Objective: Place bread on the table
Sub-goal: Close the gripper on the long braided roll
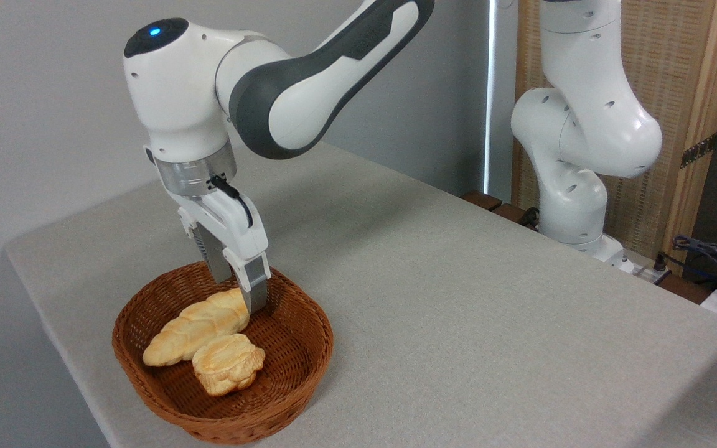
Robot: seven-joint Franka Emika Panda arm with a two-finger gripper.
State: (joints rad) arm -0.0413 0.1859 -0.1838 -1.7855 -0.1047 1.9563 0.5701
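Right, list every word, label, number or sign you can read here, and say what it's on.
No text can be read in this view.
Arm: a faint dark marking on the grey forearm cover, too blurred to read.
Blue light on the arm's joint cap: a lamp, not a sign.
Gripper, bread, bun, basket, table: no print visible.
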